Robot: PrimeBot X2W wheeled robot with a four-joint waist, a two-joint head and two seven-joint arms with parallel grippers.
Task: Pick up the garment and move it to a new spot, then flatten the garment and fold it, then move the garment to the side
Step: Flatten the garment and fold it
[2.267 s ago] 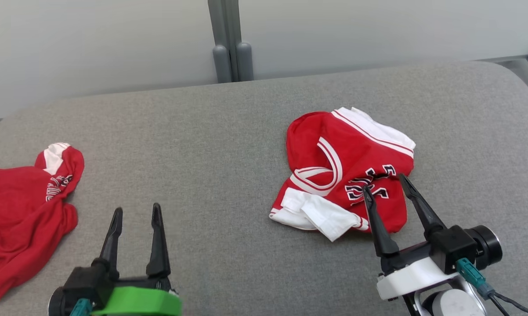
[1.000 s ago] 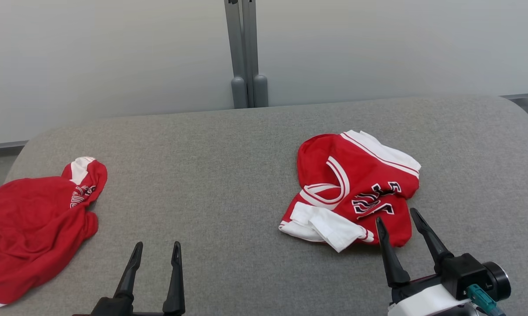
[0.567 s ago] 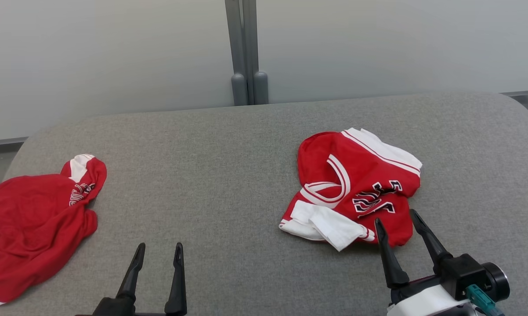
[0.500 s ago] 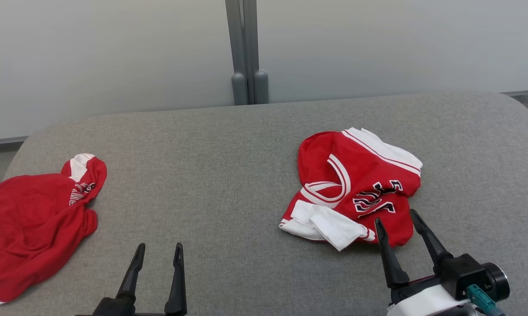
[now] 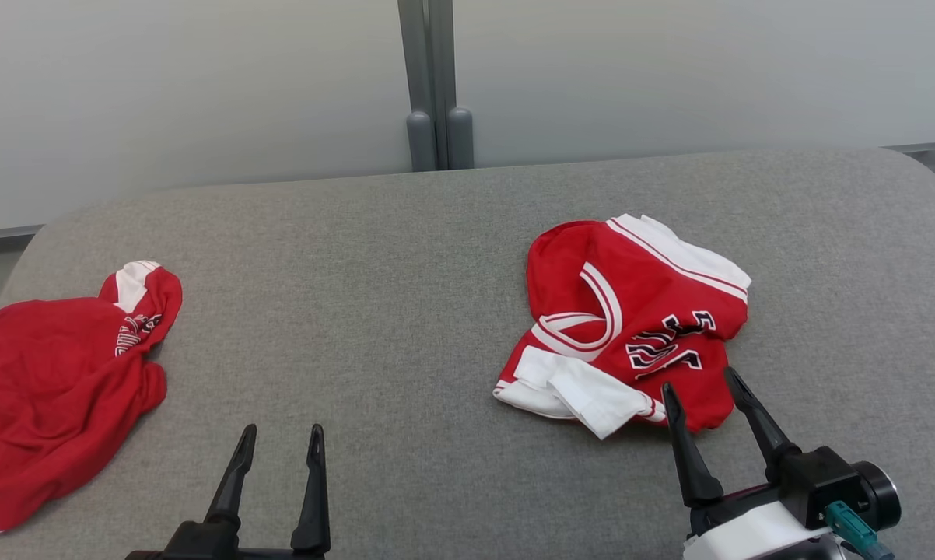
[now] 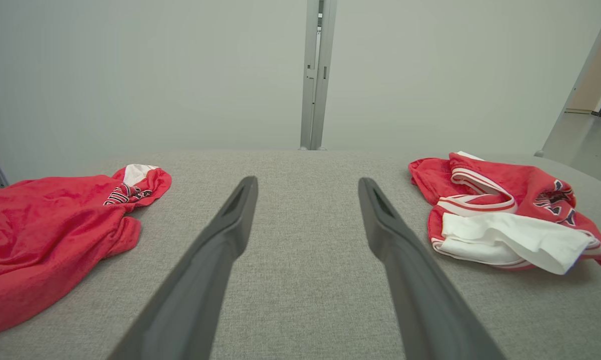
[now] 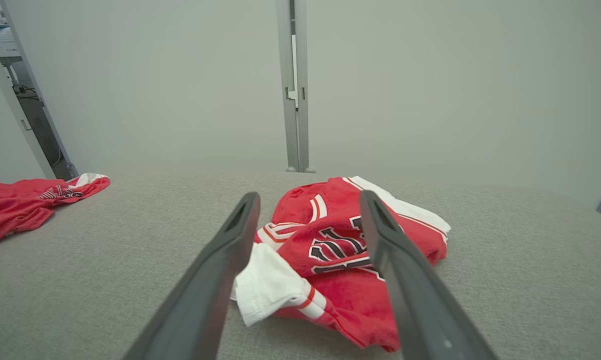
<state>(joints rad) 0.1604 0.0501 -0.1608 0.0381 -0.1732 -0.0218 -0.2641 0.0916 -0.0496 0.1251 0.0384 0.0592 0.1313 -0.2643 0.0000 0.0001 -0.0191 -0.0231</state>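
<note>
Grey fabric tabletop (image 5: pixel 405 257), pale partition panels (image 5: pixel 164 93), grey post (image 5: pixel 434 78)

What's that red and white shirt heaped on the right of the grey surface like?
The red and white jersey lies crumpled in a loose heap on the grey fabric-covered surface, to the robot's right. It looks like soft knit cloth: red body, white striped trim around a curved opening, white panels at its far and near-left edges, dark white-edged lettering too folded to read. Nothing grips it; the right gripper stands open by its near edge.
</note>
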